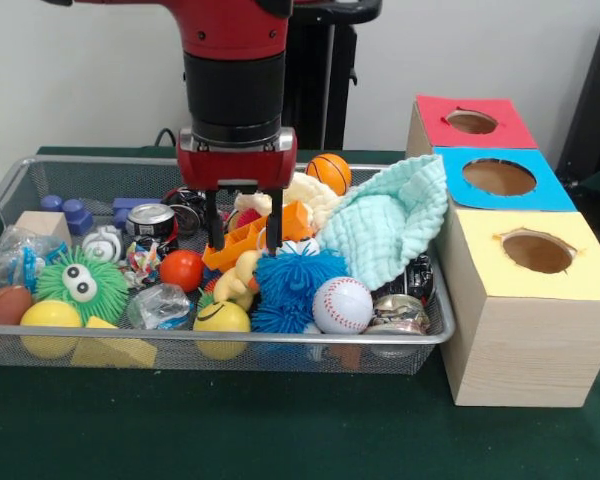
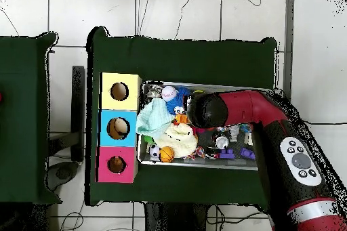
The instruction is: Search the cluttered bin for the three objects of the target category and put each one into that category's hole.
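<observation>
bin clutter lies below the spread claw, its fingertips just above the toys.

The arm covers the bin's middle in the overhead view — toys beneath unseen. The mint cloth hides a dark object (unidentifiable) — only 1 corner shows.

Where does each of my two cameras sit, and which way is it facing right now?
Front view: low, across the table, facing the wire bin and three-hole box; shows the arm's wrist and gripper lowered just above the toys.
Overhead view: above, looking straight down on the bin; shows the red arm entering from bottom right, the gripper hidden beneath it.
Both share the bin, box, mint cloth and baseball.
</observation>
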Action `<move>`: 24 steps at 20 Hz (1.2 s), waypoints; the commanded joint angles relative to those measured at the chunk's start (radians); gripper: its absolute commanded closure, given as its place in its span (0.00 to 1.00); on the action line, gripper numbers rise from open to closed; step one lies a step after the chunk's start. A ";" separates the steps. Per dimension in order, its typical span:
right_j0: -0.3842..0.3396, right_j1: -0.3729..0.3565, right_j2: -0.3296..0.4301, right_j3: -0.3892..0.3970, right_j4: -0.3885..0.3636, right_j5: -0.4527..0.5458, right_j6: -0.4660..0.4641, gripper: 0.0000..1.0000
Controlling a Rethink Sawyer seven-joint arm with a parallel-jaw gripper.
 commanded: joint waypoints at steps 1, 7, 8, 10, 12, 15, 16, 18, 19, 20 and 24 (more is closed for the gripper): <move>-0.032 0.083 0.055 0.024 -0.127 -0.106 -0.216 0.00; -0.046 0.117 0.033 0.056 -0.181 -0.165 -0.174 0.00; -0.046 0.126 0.027 0.058 -0.190 -0.171 -0.168 0.00; -0.043 0.148 0.006 0.062 -0.203 -0.180 -0.143 0.00; -0.030 0.166 -0.019 0.052 -0.213 -0.169 -0.119 0.00; -0.024 0.176 -0.024 0.051 -0.210 -0.157 -0.109 0.00; -0.024 0.179 -0.024 0.054 -0.210 -0.158 -0.103 0.00; -0.021 0.187 -0.026 0.060 -0.210 -0.164 -0.085 0.00; -0.020 0.187 -0.021 0.061 -0.203 -0.165 -0.076 0.00; -0.018 0.191 -0.021 0.064 -0.203 -0.172 -0.067 0.00; 0.014 0.174 -0.054 0.063 -0.201 -0.129 -0.042 0.00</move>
